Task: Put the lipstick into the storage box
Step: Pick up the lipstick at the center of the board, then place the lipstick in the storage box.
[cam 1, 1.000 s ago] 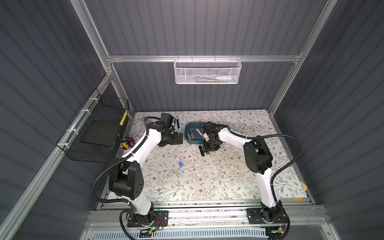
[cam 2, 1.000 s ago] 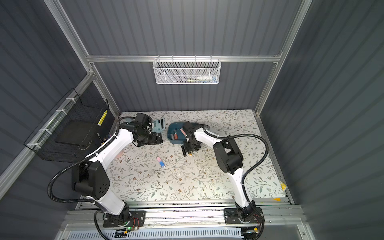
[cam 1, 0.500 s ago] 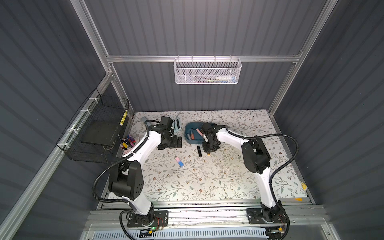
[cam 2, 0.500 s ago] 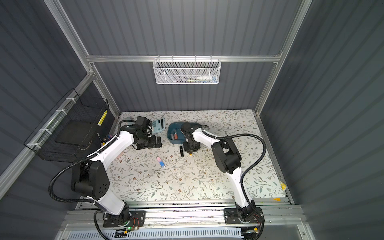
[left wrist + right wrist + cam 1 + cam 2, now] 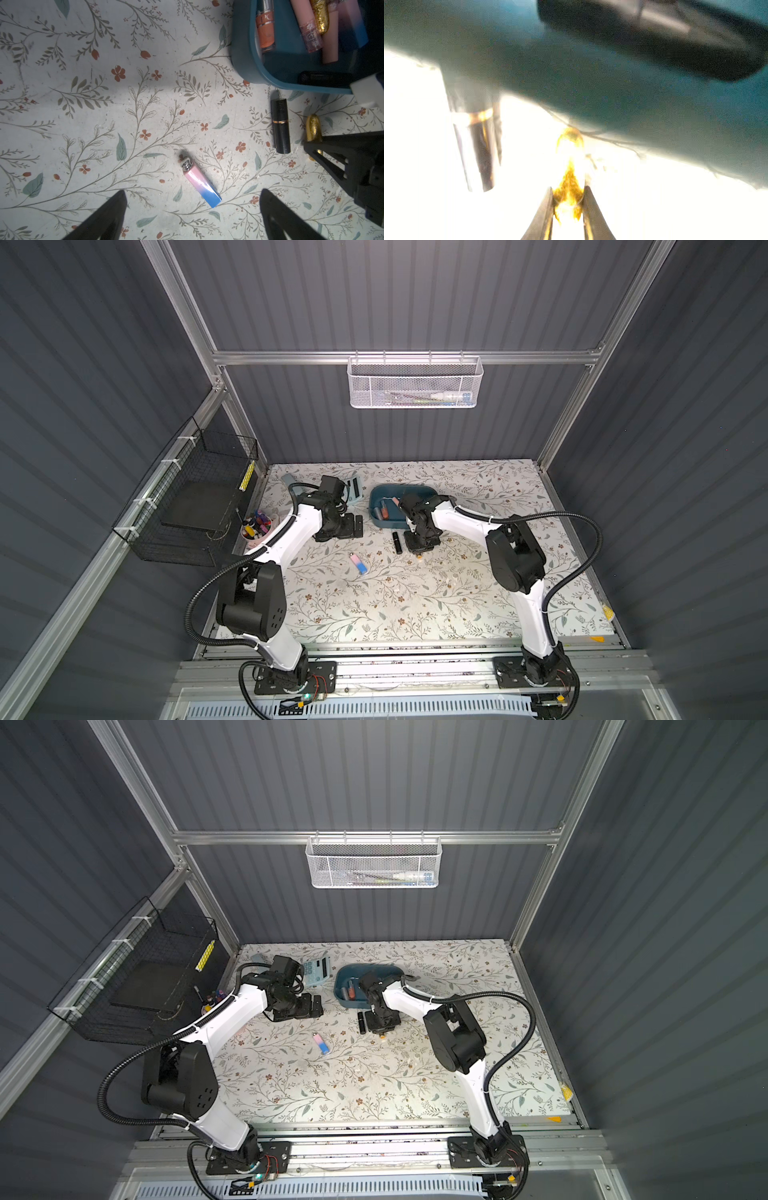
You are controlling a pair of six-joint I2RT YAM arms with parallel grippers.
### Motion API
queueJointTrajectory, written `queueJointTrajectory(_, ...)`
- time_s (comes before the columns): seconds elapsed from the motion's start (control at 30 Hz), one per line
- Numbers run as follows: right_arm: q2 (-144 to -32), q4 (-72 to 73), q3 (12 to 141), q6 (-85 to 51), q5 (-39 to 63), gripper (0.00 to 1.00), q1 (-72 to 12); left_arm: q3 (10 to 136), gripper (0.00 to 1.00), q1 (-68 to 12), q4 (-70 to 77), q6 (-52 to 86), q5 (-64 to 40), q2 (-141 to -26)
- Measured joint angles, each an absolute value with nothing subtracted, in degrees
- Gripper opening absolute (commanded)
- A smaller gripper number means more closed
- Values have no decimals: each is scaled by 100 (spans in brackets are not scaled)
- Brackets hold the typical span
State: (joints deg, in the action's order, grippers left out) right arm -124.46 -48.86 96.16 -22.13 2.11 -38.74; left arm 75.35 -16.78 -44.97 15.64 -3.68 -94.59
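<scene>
Altogether three lipsticks (image 5: 280, 124) (image 5: 313, 128) (image 5: 200, 185) outside one storage box (image 5: 241, 52)

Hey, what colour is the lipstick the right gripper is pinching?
Glittery gold. The lipstick shows best in the left wrist view.

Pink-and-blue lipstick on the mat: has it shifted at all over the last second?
No. The pink-and-blue lipstick lies at the same spot and angle, no nearer to or farther from the storage box.
</scene>
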Motion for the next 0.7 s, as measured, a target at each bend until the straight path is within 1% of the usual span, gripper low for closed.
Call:
queueJointTrajectory(0.27, -11992, -5282, 9583, -2222, 211, 22, -3935, 7537, 100, -1678, -4399, 1566, -440, -9487)
queueJointTrajectory(0.43, -11563, -5655, 9841, -2143, 207, 23, -3955, 7559, 100, -1678, -4405, 1584, -499, -9640)
queueJointTrajectory(0.57, -11485, -5986, 10481, -2012, 128, 23, -3946, 7636, 100, -1678, -4405, 1590, -543, -9738)
queueJointTrajectory(0.7, -11721, -6202, 11452, -1870, 82, 24, -3865, 7760, 100, -1678, -4392, 1610, -611, -9870)
